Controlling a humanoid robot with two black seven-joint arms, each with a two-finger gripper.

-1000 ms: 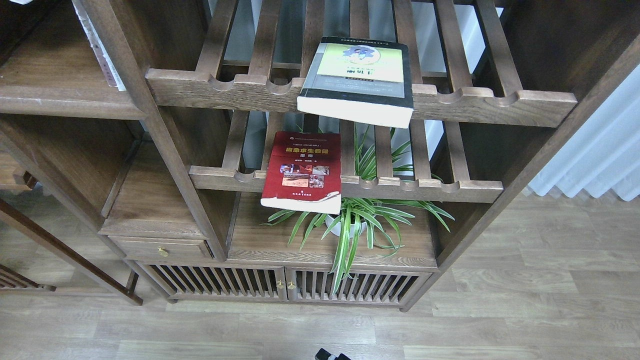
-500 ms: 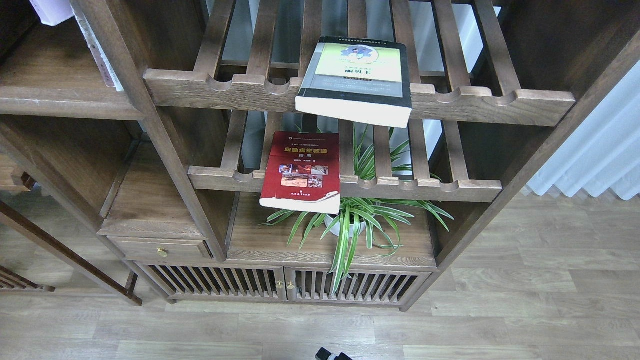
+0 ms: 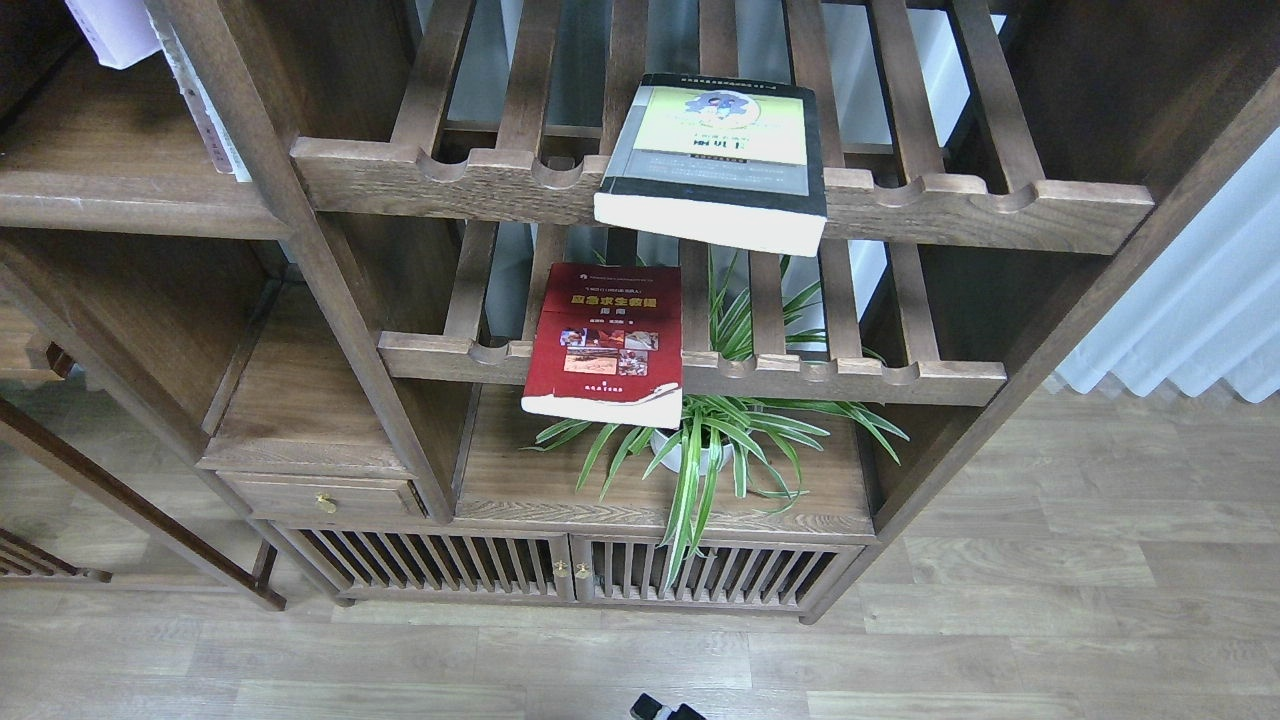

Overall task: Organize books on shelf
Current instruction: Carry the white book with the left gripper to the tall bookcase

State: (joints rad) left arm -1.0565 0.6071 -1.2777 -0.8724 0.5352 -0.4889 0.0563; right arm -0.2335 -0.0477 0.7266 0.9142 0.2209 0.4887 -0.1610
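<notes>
Nearest: a small black part point(image 3: 665, 711) pokes up at the bottom edge, prob. part of the robot; neither pincer is in view, so can't tell if they're spread or pressed together.

Next up, a potted plant point(image 3: 700, 440) sits on the low board above the slatted doors.

Over it, the red book point(image 3: 608, 340) lies flat, cover up, on the lower slatted rack point(image 3: 850, 378), its front edge hanging past the notched rail, so prob. easy to pinch from the front.

Higher & further back, the thick yellow-green book point(image 3: 715, 155) lies flat on the upper rack point(image 3: 1000, 205), also overhanging.

Far top left: the solid shelf point(image 3: 90, 180), w/ a pale lilac book point(image 3: 112, 30) at the corner, mostly cut off. Counting the thin white one beside it, 2 books are there & 2 are left to move.
</notes>
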